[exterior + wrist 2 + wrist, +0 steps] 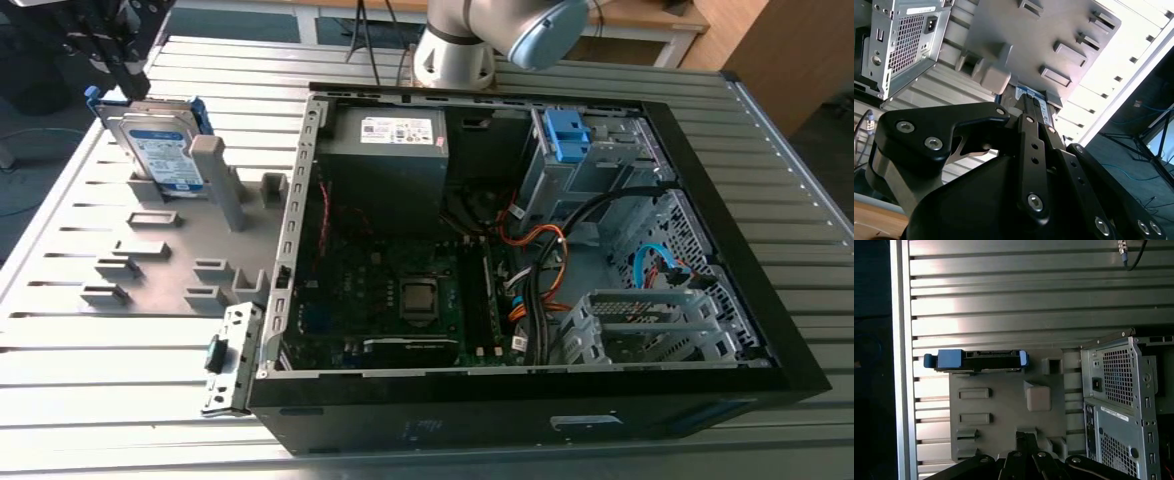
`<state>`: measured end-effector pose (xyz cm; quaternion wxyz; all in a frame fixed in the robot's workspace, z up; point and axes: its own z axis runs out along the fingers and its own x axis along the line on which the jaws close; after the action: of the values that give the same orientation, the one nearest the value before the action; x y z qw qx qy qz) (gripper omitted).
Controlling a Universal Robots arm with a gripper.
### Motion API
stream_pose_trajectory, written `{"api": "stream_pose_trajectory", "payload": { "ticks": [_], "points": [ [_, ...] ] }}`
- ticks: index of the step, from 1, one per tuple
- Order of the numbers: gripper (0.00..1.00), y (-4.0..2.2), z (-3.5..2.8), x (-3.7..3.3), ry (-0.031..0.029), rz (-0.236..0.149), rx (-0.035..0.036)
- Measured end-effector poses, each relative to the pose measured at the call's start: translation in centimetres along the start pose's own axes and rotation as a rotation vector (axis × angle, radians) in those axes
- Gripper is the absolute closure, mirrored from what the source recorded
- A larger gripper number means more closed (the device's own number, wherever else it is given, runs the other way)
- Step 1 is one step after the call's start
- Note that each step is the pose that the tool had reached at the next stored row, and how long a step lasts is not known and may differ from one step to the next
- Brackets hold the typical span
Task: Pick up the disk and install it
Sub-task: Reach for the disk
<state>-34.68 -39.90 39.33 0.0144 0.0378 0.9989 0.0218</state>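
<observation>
Ribbed aluminium slats made up the tabletop (120,400), running across beneath everything. Past its far edge were pale wooden furniture (774,50) and a dark floor.

The claw (1026,435) hung above the far corner at the exterior view's left. Its fingers (1034,150) lay close together with nothing between them. Near its tips, the disk (160,150) stood on edge in a slot of a grey fixture plate (160,260) (bright blue carrier around it, white-and-blue label showing in the exterior view).

Nearest the exterior camera, an open computer case (534,420) lay on its side, just beside the plate on the exterior view's right. Inside it were a dark motherboard (400,300) and orange and black cables (547,250). Farther back sat a silver power supply (387,150) and a metal drive cage with a blue latch (567,135). On the plate, a grey post (220,180) stood just beside the disk, between it and the case. Behind the case rose the arm's base (454,50).
</observation>
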Motion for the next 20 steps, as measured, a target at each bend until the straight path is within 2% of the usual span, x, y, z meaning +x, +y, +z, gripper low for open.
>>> {"api": "stream_pose_trajectory", "payload": {
  "ticks": [20],
  "points": [
    [0.89, -0.15, -0.06, 2.07, 0.0000, 0.000, 0.0000]
  ]
}}
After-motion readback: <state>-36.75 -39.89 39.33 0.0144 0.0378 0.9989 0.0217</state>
